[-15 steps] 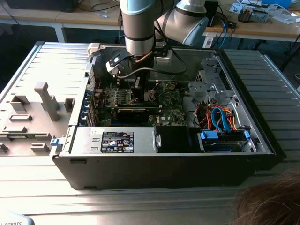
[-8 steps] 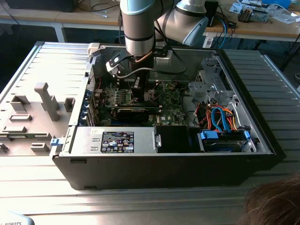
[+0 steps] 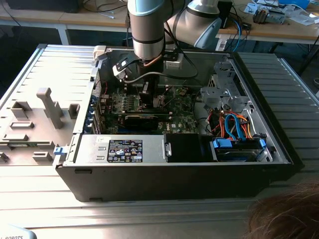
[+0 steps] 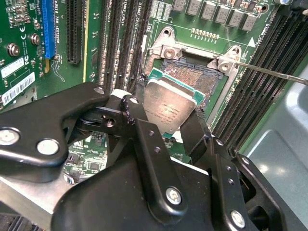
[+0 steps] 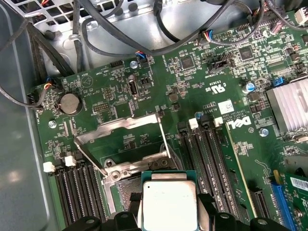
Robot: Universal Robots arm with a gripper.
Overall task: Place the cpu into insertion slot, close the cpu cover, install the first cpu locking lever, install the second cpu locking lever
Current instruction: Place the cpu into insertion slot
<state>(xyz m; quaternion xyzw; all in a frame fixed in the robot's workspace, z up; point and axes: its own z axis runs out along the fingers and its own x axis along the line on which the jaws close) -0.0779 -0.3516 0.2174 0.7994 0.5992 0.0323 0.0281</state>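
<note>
A black, open-topped metal computer case (image 3: 149, 174) lies on a ribbed grey metal desk (image 3: 279, 74). The grey-and-blue robot arm (image 3: 147, 30) reaches down into it, over the green motherboard (image 3: 179, 112). The exterior view also shows what else the case holds: a silvery power supply box (image 3: 119, 149) against the near wall, and a blue drive with orange and blue cables (image 3: 234, 144) towards the exterior view's right.

The black gripper (image 4: 166, 120) appears in both wrist views. Its fingers (image 4: 137, 113) are clamped on opposite edges of the small, flat, square cpu with a pale silvery metal top (image 4: 168, 108). The cpu is held over the near part of the square insertion slot with a dark centre and silvery rim (image 4: 192, 77), and the slot's pin field lies uncovered beyond it. Whether the chip touches the slot cannot be told.

The second wrist view shows a thin silvery locking lever (image 4: 269, 72) sticking out from the slot's corner over the black memory slots (image 4: 118, 43).

The first wrist view shows the thin silvery square cpu cover (image 5: 120, 126) swung open on the slot's far side, with green board visible through its window. There the cpu (image 5: 168, 204) sits between the fingers (image 5: 204, 202).
</note>
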